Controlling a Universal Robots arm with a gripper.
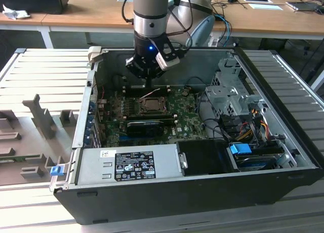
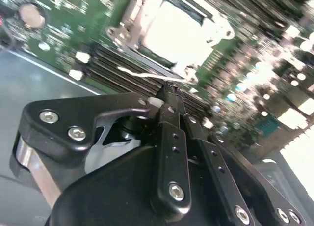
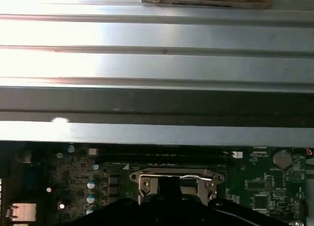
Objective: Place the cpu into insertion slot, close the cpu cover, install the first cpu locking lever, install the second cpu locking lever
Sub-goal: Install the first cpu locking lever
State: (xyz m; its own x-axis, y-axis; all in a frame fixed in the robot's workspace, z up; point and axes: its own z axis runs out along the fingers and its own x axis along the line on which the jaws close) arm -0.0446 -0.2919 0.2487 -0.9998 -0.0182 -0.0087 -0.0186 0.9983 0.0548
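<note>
— Where do we have the gripper (image 1: 147, 77)?

— Upper centre of the exterior view, fingers (image 2: 169, 96) drawn together on nothing we can make out.

— And the insertion slot (image 1: 152, 104)?

— Just below it, toward frame centre, the cpu (image 2: 179, 32) seated (a thin lever (image 2: 147, 75) lies crosswise between them).

In the exterior view we are looking down at an angle from above and in front of the open computer case (image 1: 283, 162), far enough back to be taking in the whole case and the desks behind. In the second wrist view we are peering close past the gripper (image 2: 169, 91) at the motherboard (image 2: 64, 24). In the first wrist view we are facing across the board (image 3: 265, 182) toward a ribbed metal surface (image 3: 157, 39). All three are sharing the insertion slot (image 1: 151, 104) (image 2: 181, 32) (image 3: 171, 182).
</note>
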